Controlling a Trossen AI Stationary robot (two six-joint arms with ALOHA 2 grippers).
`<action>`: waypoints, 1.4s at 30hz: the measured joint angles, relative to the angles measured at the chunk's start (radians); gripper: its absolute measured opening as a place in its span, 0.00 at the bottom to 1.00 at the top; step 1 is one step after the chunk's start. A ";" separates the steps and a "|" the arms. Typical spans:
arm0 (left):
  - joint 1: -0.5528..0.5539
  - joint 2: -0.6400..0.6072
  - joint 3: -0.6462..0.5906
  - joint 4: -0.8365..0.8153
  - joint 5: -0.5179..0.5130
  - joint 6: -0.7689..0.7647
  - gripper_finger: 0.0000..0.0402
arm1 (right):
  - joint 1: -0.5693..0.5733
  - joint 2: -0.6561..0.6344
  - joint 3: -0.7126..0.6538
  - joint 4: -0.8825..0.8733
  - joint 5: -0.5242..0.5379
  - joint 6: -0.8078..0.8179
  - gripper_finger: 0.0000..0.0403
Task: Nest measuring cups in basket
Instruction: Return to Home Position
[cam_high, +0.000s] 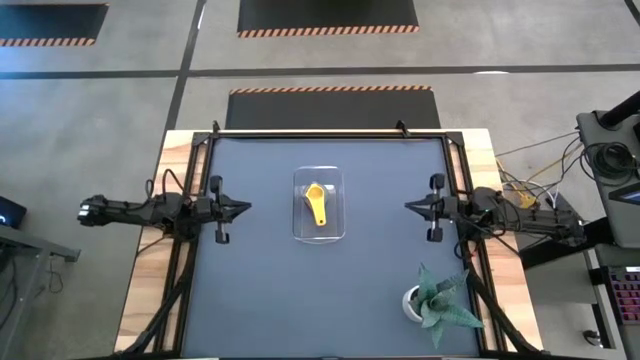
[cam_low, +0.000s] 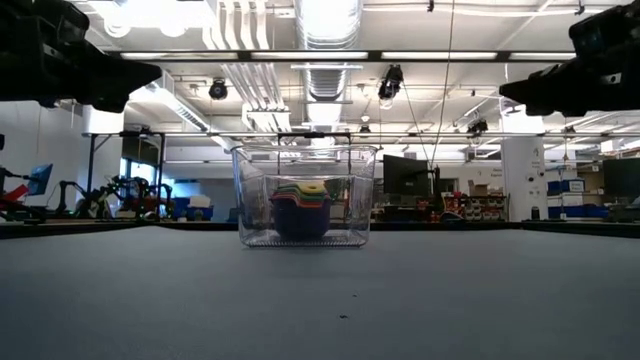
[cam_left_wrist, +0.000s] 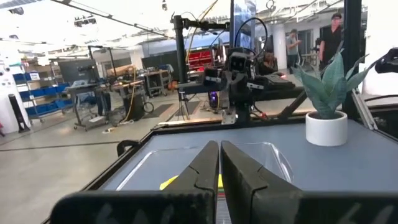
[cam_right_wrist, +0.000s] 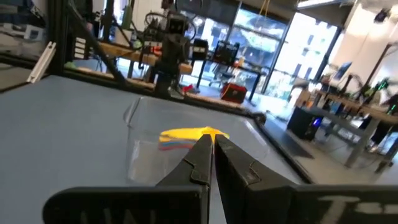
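The cups are sitting nested in the basket, yellow uppermost, at the middle of the tabletop. The left gripper and right gripper are flanking it, the left one nearer, fingers together, holding nothing.

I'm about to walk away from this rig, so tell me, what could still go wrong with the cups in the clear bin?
The measuring cups stand as a nested stack in the basket; a knock to the table might tip them. The leaves of the plant reach near the right arm, so a low swing could brush them. The left gripper and right gripper hang shut, well clear of the basket.
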 joint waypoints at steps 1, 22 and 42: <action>0.000 -0.001 0.000 -0.001 0.000 0.000 0.00 | 0.000 0.000 0.000 -0.010 0.000 0.014 0.02; -0.001 0.001 0.001 -0.001 0.000 0.000 0.00 | 0.000 0.001 -0.001 -0.007 0.001 0.021 0.02; -0.001 0.001 0.002 0.000 0.000 0.000 0.00 | 0.000 0.001 -0.002 -0.007 0.001 0.021 0.02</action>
